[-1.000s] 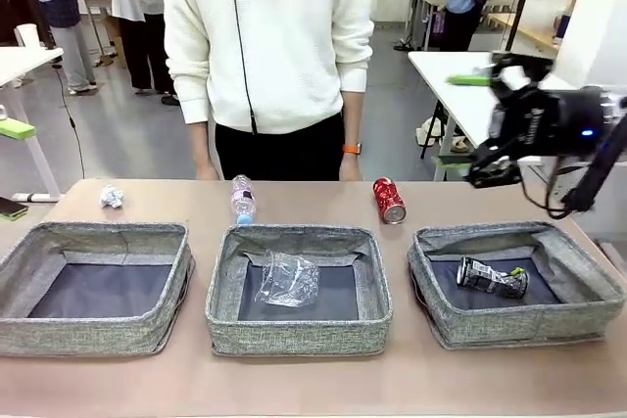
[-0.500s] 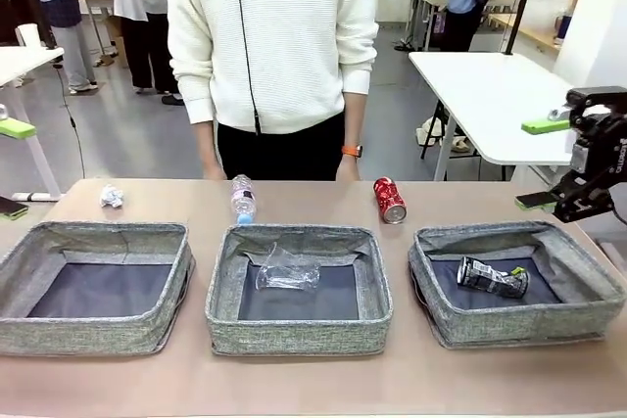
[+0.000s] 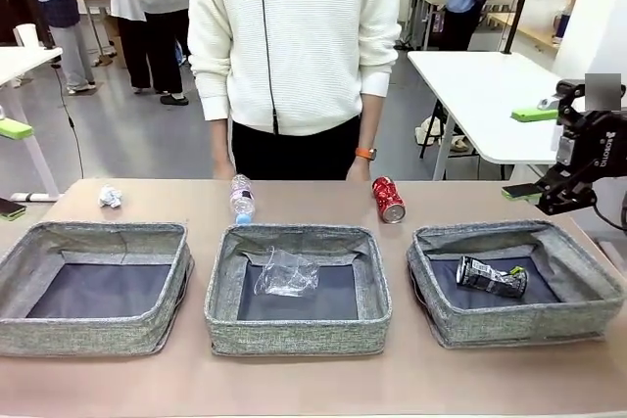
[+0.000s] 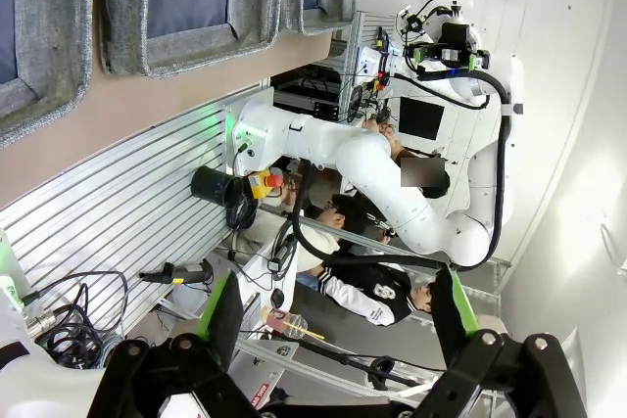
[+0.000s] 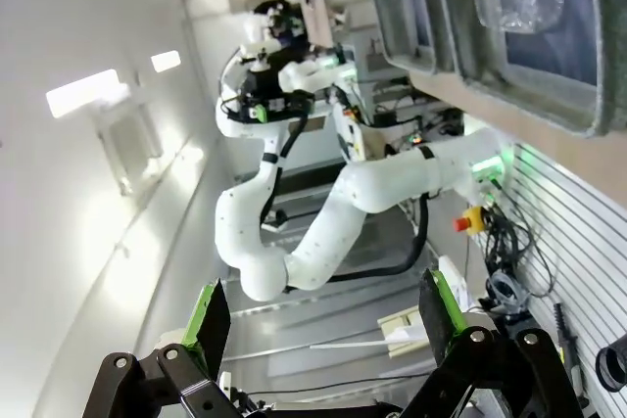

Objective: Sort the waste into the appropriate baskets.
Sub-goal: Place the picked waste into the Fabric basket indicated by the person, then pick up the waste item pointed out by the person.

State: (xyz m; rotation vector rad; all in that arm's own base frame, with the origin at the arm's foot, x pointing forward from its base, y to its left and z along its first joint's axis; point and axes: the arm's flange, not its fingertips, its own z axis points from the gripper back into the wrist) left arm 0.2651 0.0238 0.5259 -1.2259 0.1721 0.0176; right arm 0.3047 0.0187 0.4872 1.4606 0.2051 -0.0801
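Front view: the right pincer (image 3: 529, 154) hangs released, spread wide and empty, above the surface's (image 3: 441, 198) right edge, open air around it. The crushed can (image 3: 493, 277) lies in the basket (image 3: 519, 325) below it. The left pincer (image 4: 338, 291) gapes empty.

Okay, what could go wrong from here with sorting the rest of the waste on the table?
1. The red can sits near the person's hand; the open right tool, reaching for it, might brush that hand.
2. The clear bottle lies on its side just beyond the middle basket; a nudge could probably roll it away before it is gripped.
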